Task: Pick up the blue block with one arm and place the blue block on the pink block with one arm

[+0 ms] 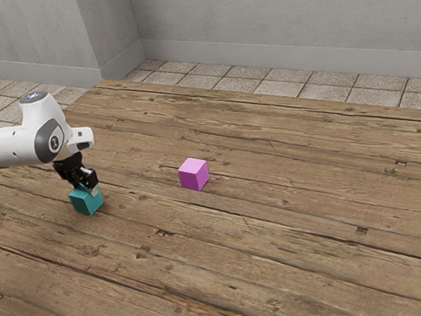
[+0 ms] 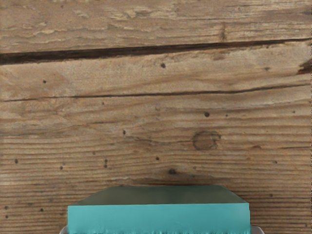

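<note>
Fingers [image 1: 87, 187]: mine, black, clamped on two sides of the blue block [image 1: 86, 202]; tips partly hidden.
Blue block: smooth teal cube, low at exterior view's left; resting or lifted, can't tell.
Pink block [image 1: 193, 174]: smooth cube, well apart rightward.
Counter [image 1: 289, 254]: rough, knotty planks.
</note>
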Action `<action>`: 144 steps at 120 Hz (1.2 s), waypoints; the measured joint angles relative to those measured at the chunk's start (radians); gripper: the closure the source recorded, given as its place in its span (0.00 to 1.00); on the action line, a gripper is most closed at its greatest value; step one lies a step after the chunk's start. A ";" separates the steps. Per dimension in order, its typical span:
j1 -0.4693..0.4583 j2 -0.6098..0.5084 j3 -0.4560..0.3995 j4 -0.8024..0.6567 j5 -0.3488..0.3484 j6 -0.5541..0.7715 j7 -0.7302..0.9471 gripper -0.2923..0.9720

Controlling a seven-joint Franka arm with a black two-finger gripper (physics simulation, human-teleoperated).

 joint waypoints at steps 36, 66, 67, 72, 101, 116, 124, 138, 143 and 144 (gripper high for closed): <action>-0.010 -0.039 0.000 0.000 0.020 -0.016 -0.034 0.68; -0.085 -0.117 0.004 0.003 0.027 -0.048 -0.086 0.73; -0.088 -0.118 0.004 0.003 0.026 -0.049 -0.088 0.72; -0.103 -0.127 0.005 0.005 0.023 -0.053 -0.094 0.72; -0.186 -0.149 0.008 0.040 0.016 -0.086 -0.124 0.74; -0.227 -0.146 0.007 0.091 0.015 -0.117 -0.140 0.74; -0.251 -0.138 0.007 0.129 0.014 -0.135 -0.146 0.74; -0.278 -0.115 0.006 0.176 0.012 -0.158 -0.154 0.74; -0.286 -0.105 0.006 0.198 0.012 -0.166 -0.156 0.74; -0.288 -0.103 0.006 0.203 0.012 -0.168 -0.156 0.74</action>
